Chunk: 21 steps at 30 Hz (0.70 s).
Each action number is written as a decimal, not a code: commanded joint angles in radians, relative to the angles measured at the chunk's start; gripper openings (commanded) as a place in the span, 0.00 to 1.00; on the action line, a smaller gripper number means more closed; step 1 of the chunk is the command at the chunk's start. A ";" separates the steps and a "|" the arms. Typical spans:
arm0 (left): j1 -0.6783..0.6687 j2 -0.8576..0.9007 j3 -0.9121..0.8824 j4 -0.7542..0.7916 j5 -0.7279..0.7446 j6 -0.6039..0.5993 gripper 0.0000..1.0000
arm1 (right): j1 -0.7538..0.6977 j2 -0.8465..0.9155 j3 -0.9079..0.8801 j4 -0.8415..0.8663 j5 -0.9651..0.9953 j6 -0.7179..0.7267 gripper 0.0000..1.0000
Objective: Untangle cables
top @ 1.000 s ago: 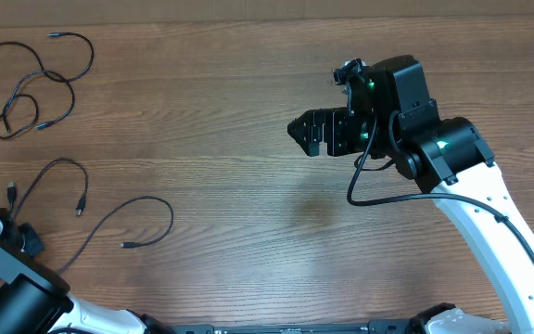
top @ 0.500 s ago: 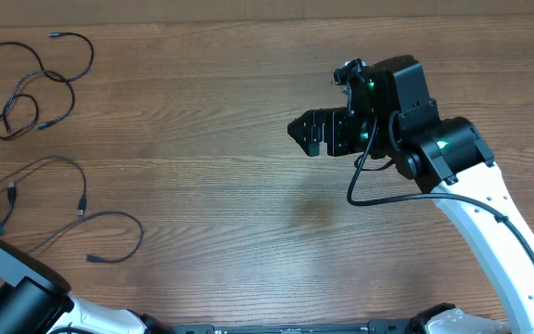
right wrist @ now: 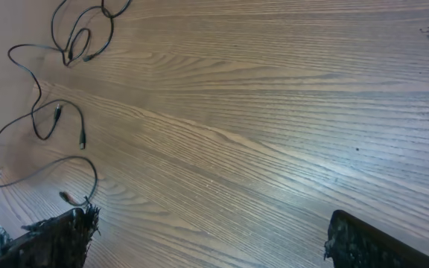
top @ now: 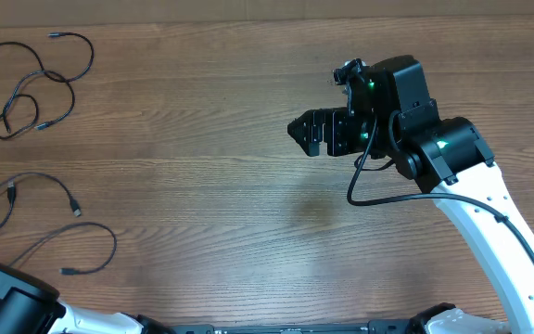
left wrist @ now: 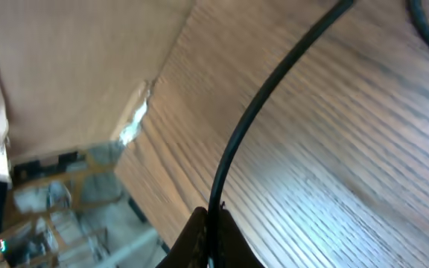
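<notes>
brown wood-grain table (top: 211, 195) across every view. from overhead only: cables (top: 41, 73) spread at the far left, one crossed-over bunch (top: 8, 110) near the top corner, looser loops (top: 114, 246) below it, close to the left arm (top: 12, 311). from the left wrist only: left gripper (left wrist: 208, 234) pinched tight on one thin black cord (left wrist: 255, 112), stretched up and away over the wood. from the right wrist: right gripper (right wrist: 207, 222) spread wide, nothing between the fingers, hanging over bare wood well apart from the cables, small at the upper left there. against a second ago: looser loops dragged toward the lower-left corner, free plug end (top: 68, 271) nearer the edge, left arm drawn further out of frame; right arm (top: 452, 158) and upper bunch unmoved. left gripper itself outside the overhead frame; several cords cut off at the left edge; left wrist picture blurred, held cord not matchable to any one loop.
</notes>
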 commanded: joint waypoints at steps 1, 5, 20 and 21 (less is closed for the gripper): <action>-0.006 -0.011 0.022 0.050 0.158 0.110 0.04 | -0.001 0.006 0.001 0.005 0.010 0.000 1.00; -0.006 -0.011 0.023 0.123 0.196 0.108 0.04 | -0.001 0.020 0.001 -0.001 0.010 0.004 1.00; 0.029 -0.010 0.023 0.177 0.241 0.111 0.23 | -0.001 0.070 0.001 0.003 -0.001 0.034 1.00; 0.032 -0.010 0.023 0.173 0.241 0.107 0.21 | -0.001 0.070 0.001 0.004 -0.002 0.034 1.00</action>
